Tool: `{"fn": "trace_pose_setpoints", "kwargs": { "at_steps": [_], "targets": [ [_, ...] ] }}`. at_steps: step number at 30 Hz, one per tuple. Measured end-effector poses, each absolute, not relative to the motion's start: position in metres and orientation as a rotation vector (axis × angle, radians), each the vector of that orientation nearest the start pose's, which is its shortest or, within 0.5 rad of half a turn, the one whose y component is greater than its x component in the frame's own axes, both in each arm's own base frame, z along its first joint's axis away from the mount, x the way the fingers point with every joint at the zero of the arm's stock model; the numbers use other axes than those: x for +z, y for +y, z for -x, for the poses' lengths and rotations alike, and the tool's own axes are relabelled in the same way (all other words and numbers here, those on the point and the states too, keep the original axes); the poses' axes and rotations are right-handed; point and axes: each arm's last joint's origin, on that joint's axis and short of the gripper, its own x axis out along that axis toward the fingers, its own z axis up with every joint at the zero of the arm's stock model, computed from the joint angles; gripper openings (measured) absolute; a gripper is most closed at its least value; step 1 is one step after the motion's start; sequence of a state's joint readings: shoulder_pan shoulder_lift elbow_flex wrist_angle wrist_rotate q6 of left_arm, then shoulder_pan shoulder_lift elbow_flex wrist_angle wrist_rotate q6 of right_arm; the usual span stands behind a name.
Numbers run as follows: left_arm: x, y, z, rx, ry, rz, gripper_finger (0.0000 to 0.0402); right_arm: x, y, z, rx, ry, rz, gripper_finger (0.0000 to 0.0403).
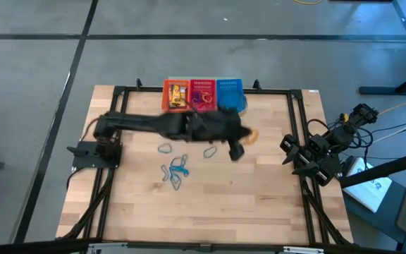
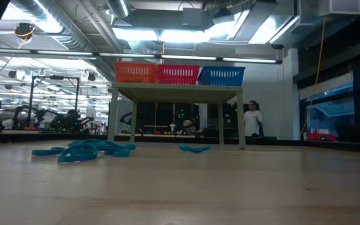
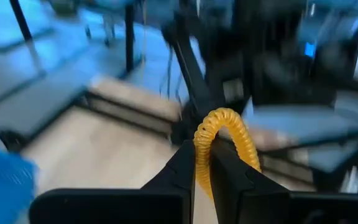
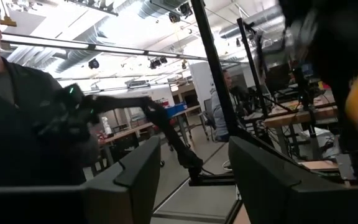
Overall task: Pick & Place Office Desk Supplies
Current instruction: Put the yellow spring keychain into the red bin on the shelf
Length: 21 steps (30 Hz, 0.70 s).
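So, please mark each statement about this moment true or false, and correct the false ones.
1. The left hand pinches an orange loop. True.
2. The right hand holds a blue loop. False: it is open and empty, parked at the table's right edge.
3. Three mesh baskets stand in a row: orange, red, blue. True.
4. No blue loops remain on the table. False: several lie near the middle.

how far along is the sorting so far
Some items already lie in the orange basket and red basket. In hand: the left pincer is shut on an orange loop. Left: blue loops scattered on the table. The right pincer waits open at the table's right edge.
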State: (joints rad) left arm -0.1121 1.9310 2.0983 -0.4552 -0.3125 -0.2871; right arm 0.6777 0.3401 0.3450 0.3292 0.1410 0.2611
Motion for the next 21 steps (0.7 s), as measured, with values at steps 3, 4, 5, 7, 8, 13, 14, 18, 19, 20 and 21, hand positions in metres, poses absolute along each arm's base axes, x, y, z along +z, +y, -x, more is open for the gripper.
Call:
{"fn": "trace_pose_setpoints", "kwargs": {
  "at_steps": [3,4,5,7,8,13,14,18,19,20,21],
  "targets": [
    [0.447,-0.019,-0.422,0.227,0.163,0.22,0.0026,0.284,0.064,-0.086,0.571,-0.238,-0.387,0.0192],
    [0.452,-0.013,-0.42,0.206,0.131,0.224,0.0026,0.284,0.064,-0.086,0.571,-0.238,-0.387,0.0192],
    [0.458,-0.009,-0.418,0.174,0.103,0.223,0.0027,0.284,0.064,-0.086,0.571,-0.238,-0.386,0.0192],
    [0.466,-0.001,-0.417,0.112,0.046,0.221,0.0027,0.285,0.064,-0.086,0.575,-0.241,-0.387,0.0192],
    [0.47,0.001,-0.417,0.082,0.012,0.223,0.0026,0.284,0.064,-0.086,0.575,-0.241,-0.387,0.0192],
    [0.477,0.004,-0.416,0.003,-0.044,0.217,0.0024,0.285,0.064,-0.085,0.602,-0.238,-0.387,0.0192],
    [0.475,0.004,-0.416,0.003,-0.028,0.215,0.0024,0.285,0.064,-0.085,0.604,-0.238,-0.386,0.0192],
    [0.48,-0.001,-0.404,0.006,0.018,0.174,0.0024,0.284,0.064,-0.085,0.606,-0.233,-0.401,0.0192],
    [0.484,-0.002,-0.397,0.009,0.029,0.171,0.0024,0.284,0.065,-0.085,0.606,-0.232,-0.4,0.0192],
    [0.489,-0.004,-0.39,0.009,0.031,0.168,0.0024,0.284,0.064,-0.085,0.606,-0.233,-0.4,0.0192],
    [0.496,-0.007,-0.381,0.002,0.024,0.156,0.0024,0.285,0.064,-0.085,0.605,-0.233,-0.4,0.0192]
  ]
}}
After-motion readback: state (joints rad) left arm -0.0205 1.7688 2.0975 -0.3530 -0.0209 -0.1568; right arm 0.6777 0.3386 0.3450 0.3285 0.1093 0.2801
